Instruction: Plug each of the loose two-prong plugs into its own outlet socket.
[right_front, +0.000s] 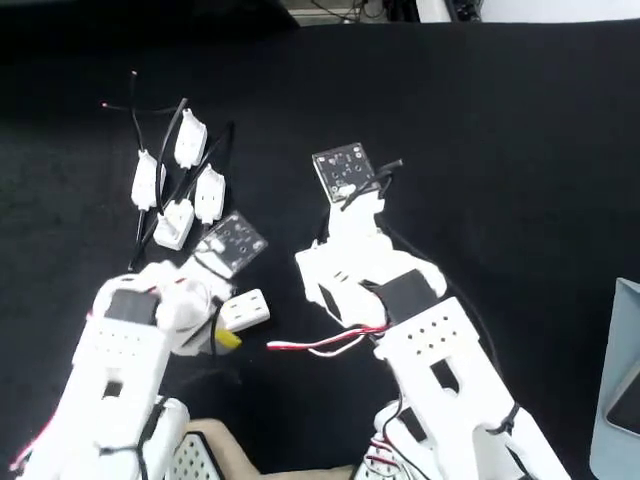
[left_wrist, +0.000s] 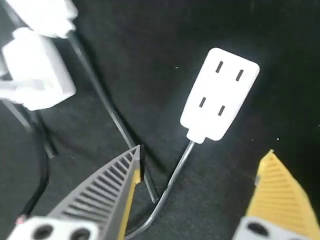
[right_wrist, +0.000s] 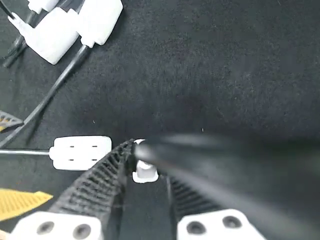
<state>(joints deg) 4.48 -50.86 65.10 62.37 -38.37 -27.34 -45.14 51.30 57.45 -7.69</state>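
Between the right gripper's (right_wrist: 145, 159) black fingers (right_wrist: 100, 182), pinched narrow, sat a small white plug (right_wrist: 145, 171), with the outlet block (right_wrist: 82, 152) just beside one fingertip; couldn't tell which way its prongs faced. Just past the left gripper's (left_wrist: 202, 152) wide-open, empty fingers (left_wrist: 112, 187) that block lay flat, slots up, long axis running away from them, cord (left_wrist: 175, 170) end nearest. I'd reckon the trick was squaring the prongs to one slot pair and pushing straight down while the left pinned the block.
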